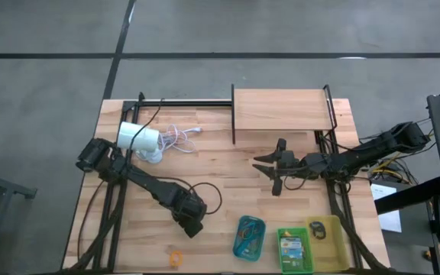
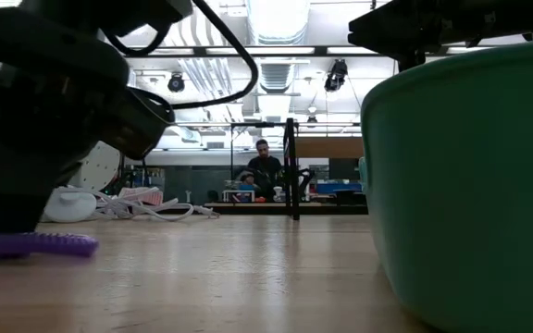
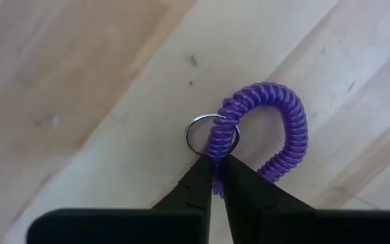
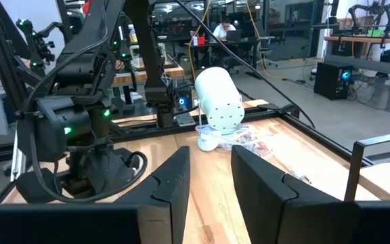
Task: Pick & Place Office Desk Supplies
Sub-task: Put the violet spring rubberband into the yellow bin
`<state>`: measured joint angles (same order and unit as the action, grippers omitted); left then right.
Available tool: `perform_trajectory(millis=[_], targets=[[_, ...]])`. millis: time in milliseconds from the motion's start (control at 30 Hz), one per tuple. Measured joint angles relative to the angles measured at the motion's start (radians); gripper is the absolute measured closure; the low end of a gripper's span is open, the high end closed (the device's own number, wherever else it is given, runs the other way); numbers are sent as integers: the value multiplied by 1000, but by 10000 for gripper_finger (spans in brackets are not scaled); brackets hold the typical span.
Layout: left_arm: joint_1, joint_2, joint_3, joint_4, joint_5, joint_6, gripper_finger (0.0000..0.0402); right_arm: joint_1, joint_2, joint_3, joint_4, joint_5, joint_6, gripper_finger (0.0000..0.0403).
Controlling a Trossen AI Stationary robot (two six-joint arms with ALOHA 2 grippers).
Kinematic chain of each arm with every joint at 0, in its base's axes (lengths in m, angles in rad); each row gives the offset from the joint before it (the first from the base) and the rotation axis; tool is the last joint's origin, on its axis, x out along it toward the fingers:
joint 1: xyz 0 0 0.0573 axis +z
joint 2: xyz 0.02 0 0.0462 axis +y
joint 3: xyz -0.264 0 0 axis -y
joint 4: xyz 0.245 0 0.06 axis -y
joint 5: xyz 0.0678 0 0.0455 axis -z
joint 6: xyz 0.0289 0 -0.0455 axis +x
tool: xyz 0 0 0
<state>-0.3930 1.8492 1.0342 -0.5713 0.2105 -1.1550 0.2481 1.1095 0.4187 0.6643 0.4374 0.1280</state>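
No legible writing on anything in view; the label on the small yellow-and-green crayon box (image 1: 291, 248) in the green plastic tray (image 1: 305, 263) is too small to read.

Left gripper (image 3: 217, 177) is down at the wooden table (image 1: 228, 191), near the front edge left of centre; fingers pinched narrow on the purple coiled plastic loop (image 3: 276, 129), gripping the coil right beside its small silver split ring (image 3: 212, 132); loop and ring lie flat on the wood. Low view shows the loop (image 2: 33, 244) resting on the tabletop under the left arm's dark wrist. Left arm runs diagonally from its base at the table's left side down to that spot, wrist pointed at the surface.

Right gripper (image 1: 269, 169) hovers over the table's right-centre, arm reaching in from the right edge, roughly level; fingers (image 4: 175, 177) part open with a clear gap, nothing between them; it faces the white cylindrical lamp (image 4: 218, 102) across the table.

Teal plastic tray (image 1: 250, 237) holds thin loops, too small to sort; yellow plastic tray (image 1: 328, 246) holds a dark loop (image 1: 316, 228); small orange loop (image 1: 176, 258) lies on the table's front edge, near the left gripper.
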Motion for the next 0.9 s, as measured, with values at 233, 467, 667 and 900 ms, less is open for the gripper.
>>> perform_trajectory(millis=[233, 467, 667, 900], targets=[[29, -2, 2, 2, -1, 33, 373, 0, 0, 0, -2, 0, 0, 298], [51, -46, 17, -28, -108, 62, 374, 0, 0, 0, -3, 0, 0, 293], [59, -101, 72, -55, -278, 139, 374, 0, 0, 0, -3, 0, 0, 287], [97, -110, 129, 5, -431, 266, 374, 0, 0, 0, -4, 0, 0, 286]])
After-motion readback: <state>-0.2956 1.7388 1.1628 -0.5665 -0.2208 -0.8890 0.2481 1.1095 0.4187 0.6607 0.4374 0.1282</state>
